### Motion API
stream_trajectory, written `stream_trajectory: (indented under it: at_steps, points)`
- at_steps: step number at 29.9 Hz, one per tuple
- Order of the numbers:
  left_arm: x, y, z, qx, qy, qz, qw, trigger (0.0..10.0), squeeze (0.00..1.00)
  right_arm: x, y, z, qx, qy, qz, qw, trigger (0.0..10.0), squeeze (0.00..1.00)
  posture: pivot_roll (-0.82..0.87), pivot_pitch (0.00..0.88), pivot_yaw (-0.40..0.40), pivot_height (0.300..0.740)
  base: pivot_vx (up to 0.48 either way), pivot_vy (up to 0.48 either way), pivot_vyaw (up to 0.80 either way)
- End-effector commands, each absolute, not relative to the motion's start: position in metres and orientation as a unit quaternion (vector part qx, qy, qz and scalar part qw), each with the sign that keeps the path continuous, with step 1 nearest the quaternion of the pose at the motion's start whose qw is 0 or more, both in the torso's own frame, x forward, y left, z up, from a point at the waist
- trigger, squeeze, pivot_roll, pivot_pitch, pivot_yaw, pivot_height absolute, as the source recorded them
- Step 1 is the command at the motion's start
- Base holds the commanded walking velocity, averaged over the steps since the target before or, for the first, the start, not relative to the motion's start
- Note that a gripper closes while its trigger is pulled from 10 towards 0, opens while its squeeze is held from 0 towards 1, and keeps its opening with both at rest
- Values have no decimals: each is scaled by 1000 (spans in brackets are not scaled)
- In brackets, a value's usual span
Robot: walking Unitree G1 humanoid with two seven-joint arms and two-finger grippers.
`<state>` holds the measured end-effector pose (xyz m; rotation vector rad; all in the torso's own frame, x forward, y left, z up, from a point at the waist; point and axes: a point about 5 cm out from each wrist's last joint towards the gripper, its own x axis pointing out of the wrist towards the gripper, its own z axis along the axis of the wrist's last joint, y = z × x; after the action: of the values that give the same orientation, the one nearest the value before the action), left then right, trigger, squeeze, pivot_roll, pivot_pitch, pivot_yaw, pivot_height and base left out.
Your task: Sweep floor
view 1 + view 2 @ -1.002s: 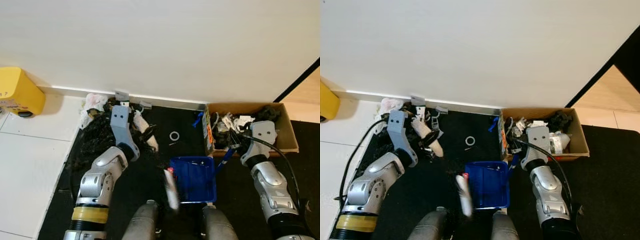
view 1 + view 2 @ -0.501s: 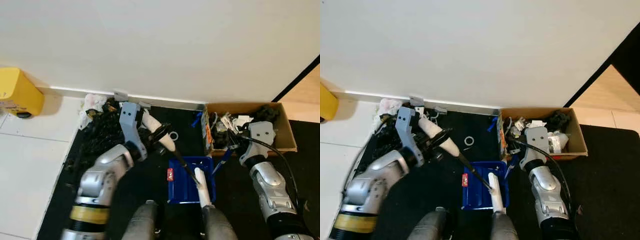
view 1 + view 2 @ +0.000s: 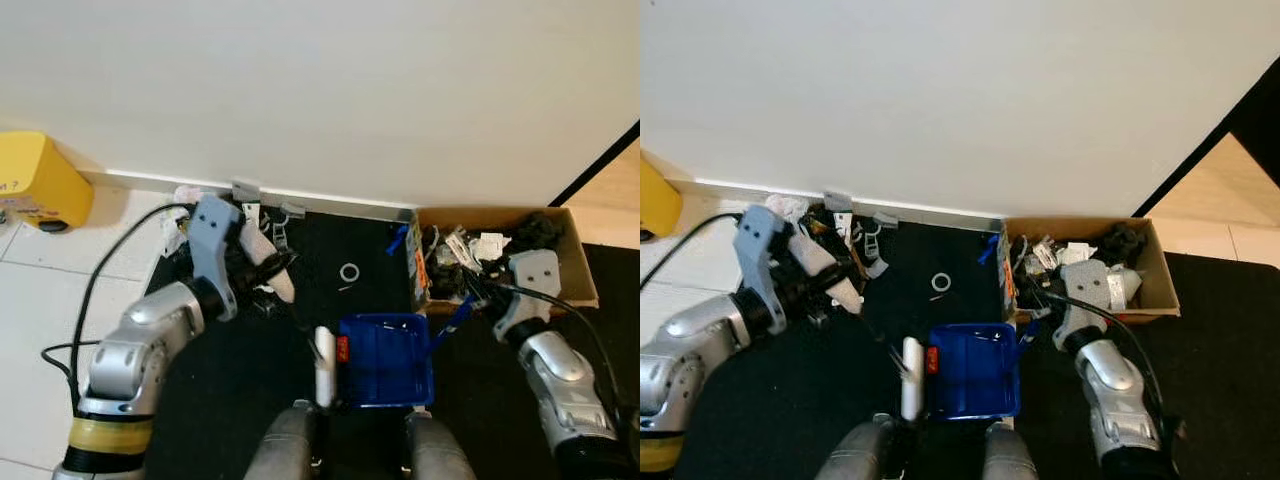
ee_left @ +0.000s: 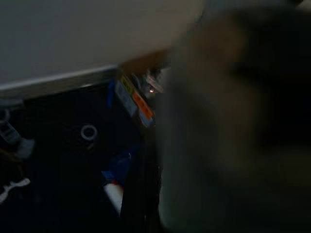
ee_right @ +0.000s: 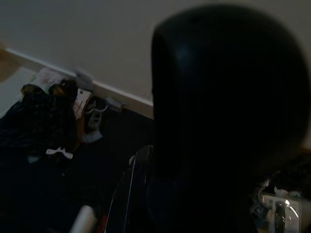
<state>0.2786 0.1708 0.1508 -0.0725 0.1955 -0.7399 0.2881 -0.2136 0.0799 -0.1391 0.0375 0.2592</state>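
- The left gripper (image 3: pixel 262 262) is closed around the white brush (image 3: pixel 323 365), so it can push mess along.
- The blue dustpan (image 3: pixel 385 358) lies on the black mat (image 3: pixel 200 400), just beside the brush tip, ready to catch bits.
- The right gripper (image 3: pixel 470 292) holds the dustpan's handle to keep it steady.
- The trash pile (image 3: pixel 215 245) sits by the wall, so sweeping looks unfinished.
- A small ring (image 3: pixel 349 272) lies between pile and cardboard box (image 3: pixel 575 262).

The left arm reaches forward and inward, elbow bent, its gripper (image 3: pixel 262 268) closed around a pale handle. The right arm stretches forward on the right — its gripper (image 3: pixel 478 292) low, fingers hidden behind the wrist.
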Motion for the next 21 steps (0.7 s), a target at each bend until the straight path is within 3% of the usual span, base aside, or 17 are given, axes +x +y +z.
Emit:
stream_trajectory:
  at_steps: [1,4,9,13,21]
  points:
    - [279,165,137,-40,98,-349,931,10000,0,275,-203,57,-60,72,171,981,10000,0,115,264,38,740,0,0,0]
    - [284,154,108,-24,114,-324,939,10000,0,273,-195,51,-60,79,184,978,10000,0,109,263,40,740,0,0,0]
    - [288,144,98,-31,117,-312,942,10000,0,274,-185,52,-49,76,187,978,10000,0,97,264,45,740,0,0,0]
    - [289,142,111,-63,103,-322,939,10000,0,274,-183,51,-44,76,188,978,10000,0,102,264,46,740,0,0,0]
    - [294,164,158,-144,46,-343,927,10000,0,272,-184,47,-44,85,189,977,10000,0,118,264,40,740,0,0,0]
